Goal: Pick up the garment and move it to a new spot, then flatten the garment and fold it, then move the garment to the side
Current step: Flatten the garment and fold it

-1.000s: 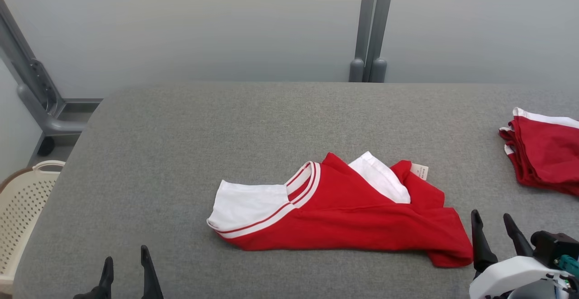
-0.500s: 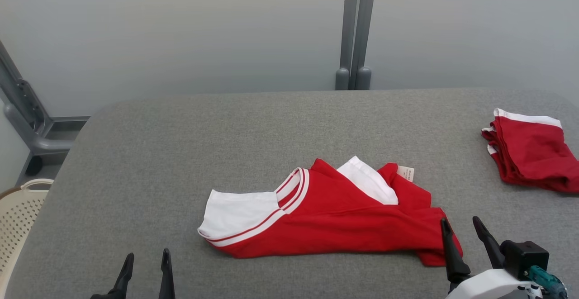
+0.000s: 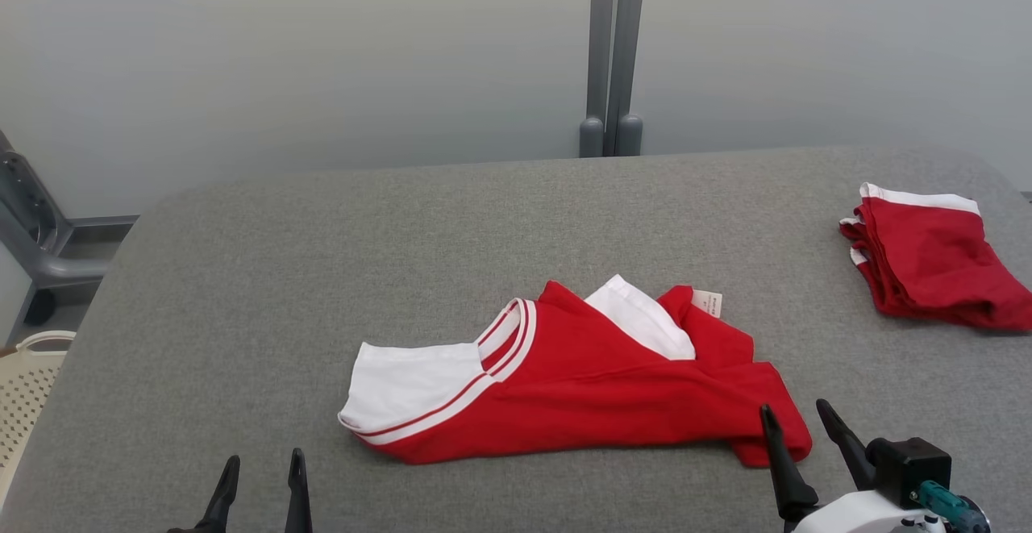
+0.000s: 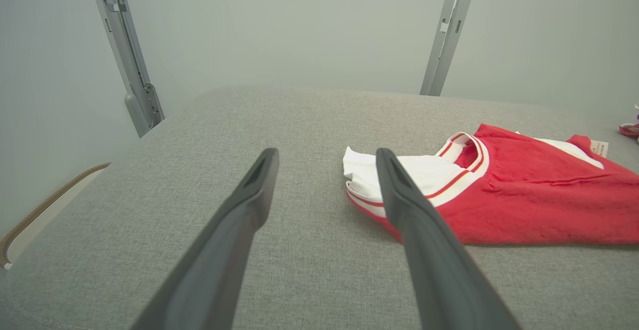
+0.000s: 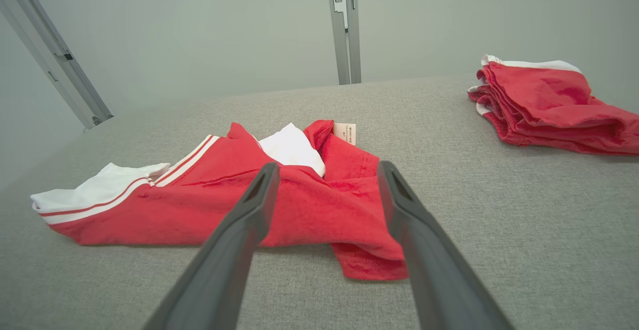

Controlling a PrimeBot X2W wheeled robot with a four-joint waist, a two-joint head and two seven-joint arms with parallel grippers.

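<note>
Head view: the red-and-white T-shirt point(image 3: 597, 404) lies rumpled on the grey bench point(image 3: 242, 275), centre-front, not spread out. Its white sleeve point(image 3: 403, 380) is to the robot's left and the striped collar point(image 3: 508, 339) is mid. The red body is bunched toward the right, w/ a small label point(image 3: 707, 302) sticking up at the back. Nothing holds it.

The right end effector point(image 3: 792, 405) sits at the shirt's near-right hem corner point(image 3: 750, 444), fingers spread wide, empty. In the right wrist view that loose red corner lies btw the two fingers; can't tell if the tips touch cloth yet. The left end effector point(image 3: 265, 455) is also wide and empty, near the white sleeve but apart from it.

Change over the last sec: the whole picture slid, so the camera turned and the shirt itself hasn't shifted on the bench. Relative to the shirt, the right end effector came in from beside the hem corner to over it, and the left closed some of the gap to the sleeve. Both stayed wide throughout.

Meaning: prob. the approach for the first pick-up. No grasp yet, so move, flatten and fold all remain.

Further out: a folded stack of red garments point(image 3: 927, 259) sits far right on the bench, well apart. A cream basket point(image 3: 28, 372) stands off the left edge, w/ a grey post point(image 3: 610, 49) behind.
</note>
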